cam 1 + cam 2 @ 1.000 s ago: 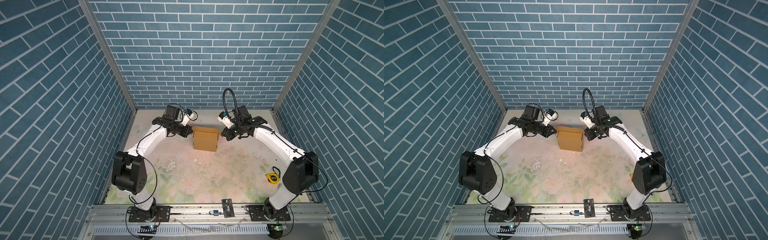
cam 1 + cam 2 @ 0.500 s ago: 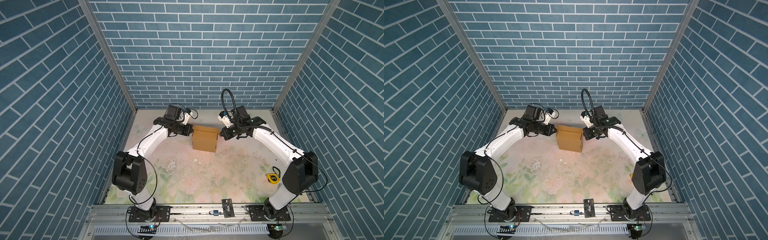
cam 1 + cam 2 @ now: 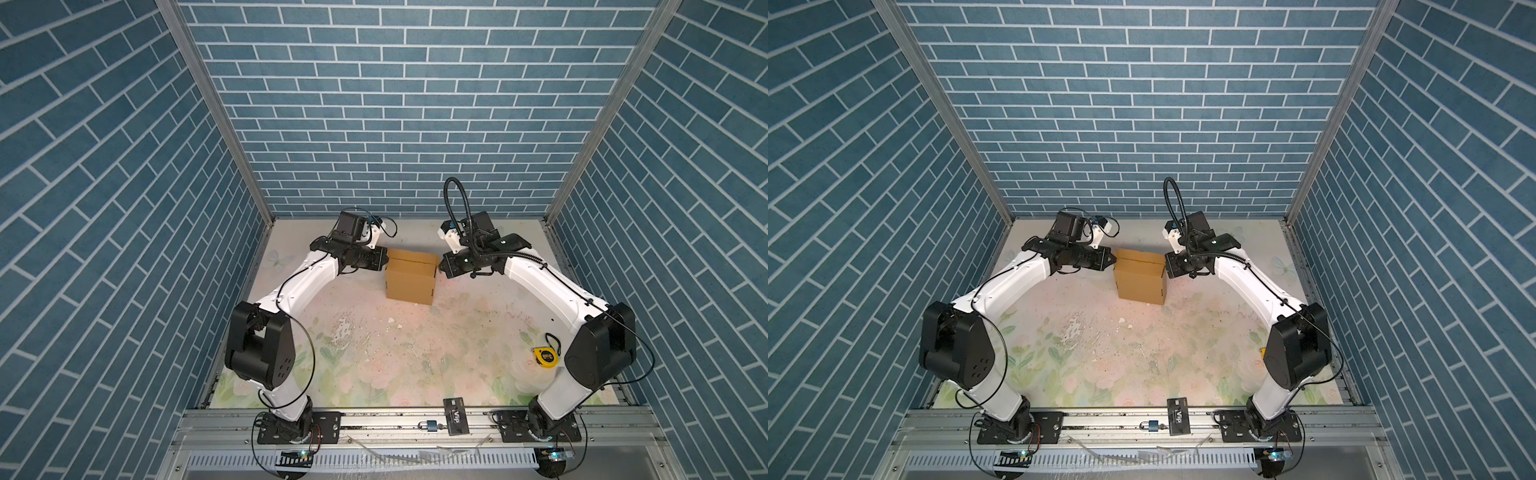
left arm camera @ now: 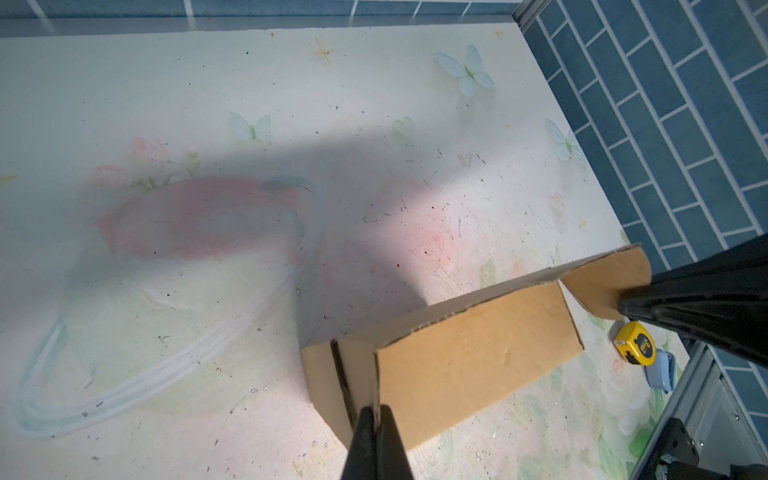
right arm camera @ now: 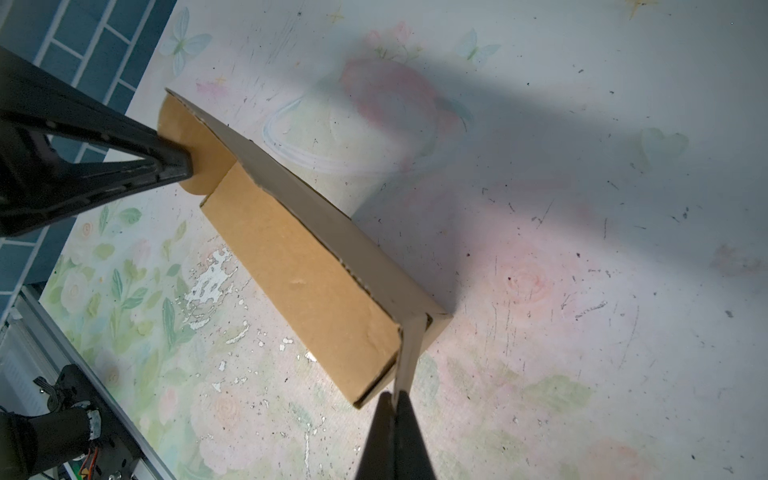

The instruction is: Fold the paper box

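- In both top views the box (image 3: 410, 277) stands at the far middle of the table (image 3: 374, 353). Its long axis runs from arm to arm, and neither arm is nearer.
- The left gripper (image 3: 384, 262) and right gripper (image 3: 439, 268) meet its opposite ends.
- Left wrist view: the left jaws are pinched tight on an end flap.
- Right wrist view: the right jaws nip the other end's flap.
- A tape measure (image 3: 545, 357) lies well apart, by the right arm; nothing stands in the way.
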You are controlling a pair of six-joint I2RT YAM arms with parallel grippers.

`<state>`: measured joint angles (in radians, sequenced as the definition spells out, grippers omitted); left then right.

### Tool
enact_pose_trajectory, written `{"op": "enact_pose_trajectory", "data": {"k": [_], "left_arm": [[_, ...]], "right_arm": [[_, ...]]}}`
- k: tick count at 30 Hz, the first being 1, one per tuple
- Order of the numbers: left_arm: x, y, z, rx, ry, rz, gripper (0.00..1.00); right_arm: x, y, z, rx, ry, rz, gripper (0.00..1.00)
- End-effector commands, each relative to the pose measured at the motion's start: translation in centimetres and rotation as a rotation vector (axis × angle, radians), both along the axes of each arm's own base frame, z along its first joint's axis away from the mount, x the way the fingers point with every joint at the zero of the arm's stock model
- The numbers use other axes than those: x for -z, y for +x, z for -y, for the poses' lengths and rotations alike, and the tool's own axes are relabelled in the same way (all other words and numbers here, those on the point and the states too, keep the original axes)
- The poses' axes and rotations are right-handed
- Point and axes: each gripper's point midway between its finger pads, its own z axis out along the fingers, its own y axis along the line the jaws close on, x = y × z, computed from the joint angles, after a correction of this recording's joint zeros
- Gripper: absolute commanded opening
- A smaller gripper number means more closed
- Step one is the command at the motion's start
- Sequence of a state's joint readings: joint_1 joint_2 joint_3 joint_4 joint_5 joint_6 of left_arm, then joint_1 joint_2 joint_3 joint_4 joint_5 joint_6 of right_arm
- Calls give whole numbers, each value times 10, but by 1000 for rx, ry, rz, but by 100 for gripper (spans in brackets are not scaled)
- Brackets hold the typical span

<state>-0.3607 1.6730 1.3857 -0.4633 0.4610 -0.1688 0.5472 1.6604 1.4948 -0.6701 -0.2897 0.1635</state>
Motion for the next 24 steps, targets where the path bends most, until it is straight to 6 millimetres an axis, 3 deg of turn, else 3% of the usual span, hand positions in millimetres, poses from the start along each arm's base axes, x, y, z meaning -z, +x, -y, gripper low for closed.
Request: {"op": "enact_pose_trajectory", "data": {"k": [1,24], "left_arm": [[24,-15,18,38,-15,-78,1],[38,-31,27,70,15,-74,1]], "right_arm": [[-10,-2,-18,-10,64,22,0],[2,4,-28,169,73,-66,0]]}}
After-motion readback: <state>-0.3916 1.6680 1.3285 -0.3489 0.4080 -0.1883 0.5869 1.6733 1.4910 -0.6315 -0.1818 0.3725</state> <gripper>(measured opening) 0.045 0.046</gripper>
